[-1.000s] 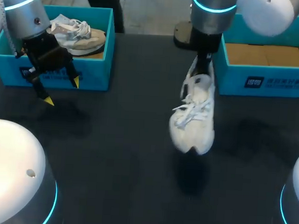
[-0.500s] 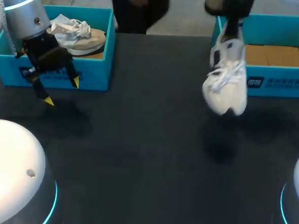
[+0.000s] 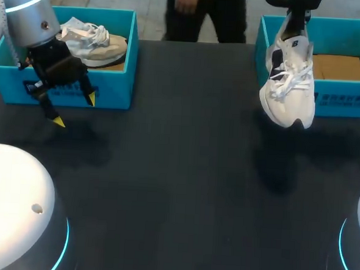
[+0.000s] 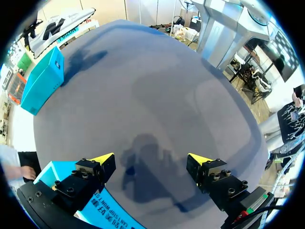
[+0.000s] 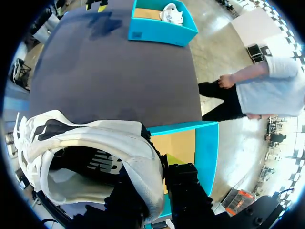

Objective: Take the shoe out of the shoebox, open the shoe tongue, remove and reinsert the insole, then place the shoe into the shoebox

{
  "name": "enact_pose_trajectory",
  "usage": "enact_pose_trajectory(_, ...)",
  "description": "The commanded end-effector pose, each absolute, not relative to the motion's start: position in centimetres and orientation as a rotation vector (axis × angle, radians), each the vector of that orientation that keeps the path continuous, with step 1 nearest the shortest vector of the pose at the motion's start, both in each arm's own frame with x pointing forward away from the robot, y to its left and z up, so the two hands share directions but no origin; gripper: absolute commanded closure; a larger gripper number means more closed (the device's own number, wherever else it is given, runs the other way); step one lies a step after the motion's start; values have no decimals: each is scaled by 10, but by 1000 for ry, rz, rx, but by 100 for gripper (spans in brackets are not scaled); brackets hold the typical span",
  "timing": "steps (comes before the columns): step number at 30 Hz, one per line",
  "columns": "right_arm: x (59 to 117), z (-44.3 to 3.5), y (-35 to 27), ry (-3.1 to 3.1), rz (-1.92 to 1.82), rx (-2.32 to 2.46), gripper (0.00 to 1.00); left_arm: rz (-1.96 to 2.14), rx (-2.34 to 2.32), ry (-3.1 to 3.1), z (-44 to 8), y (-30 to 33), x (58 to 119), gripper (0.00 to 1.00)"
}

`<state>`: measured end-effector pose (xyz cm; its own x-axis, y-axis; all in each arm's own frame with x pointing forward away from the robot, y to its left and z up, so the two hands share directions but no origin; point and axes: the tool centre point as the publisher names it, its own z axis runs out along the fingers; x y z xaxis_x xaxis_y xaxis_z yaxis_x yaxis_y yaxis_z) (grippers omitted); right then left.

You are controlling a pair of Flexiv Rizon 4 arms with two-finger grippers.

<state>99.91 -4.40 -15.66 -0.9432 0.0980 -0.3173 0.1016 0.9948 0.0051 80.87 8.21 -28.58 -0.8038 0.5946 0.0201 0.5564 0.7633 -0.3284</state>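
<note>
Looks like this one is on the last step: getting the shoe into the box. The right gripper (image 5: 162, 186) is clamped on the heel collar of the white sneaker (image 3: 287, 86), with one finger outside the heel and the other down inside the opening. The sneaker hangs toe-down, laces facing the camera, in the air above the black table (image 3: 165, 171). In the head view it hangs in front of the near left corner of the right shoebox (image 3: 353, 96). So it's at the box but not in it, and the brown cardboard floor inside is bare.

The left gripper (image 4: 151, 162) has its fingers wide apart with nothing between them. It hovers well above the table in front of the left shoebox (image 3: 120, 58), which holds a second sneaker (image 3: 94, 41), beige and white.

The tongue and insole can't be checked from these angles, though the wrist view shows the shoe's mouth gaping open.

For the next move, the right arm probably needs to carry the sneaker further over the box opening and tip it so the sole faces down. Then it can lower the shoe and let go. The hanging toe needs watching, because it could catch the box wall on the way over.
</note>
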Motion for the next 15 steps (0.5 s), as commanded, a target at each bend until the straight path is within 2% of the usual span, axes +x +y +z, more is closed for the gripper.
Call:
enact_pose_trajectory(1, 999, -156, -49, 2812, -25, 157, 100, 467, -930, -2836, -286, 83, 807, 0)
enact_pose_trajectory(15, 1066, -142, -116, 2741, -88, 71, 100, 467, -930, -2836, -286, 83, 807, 0)
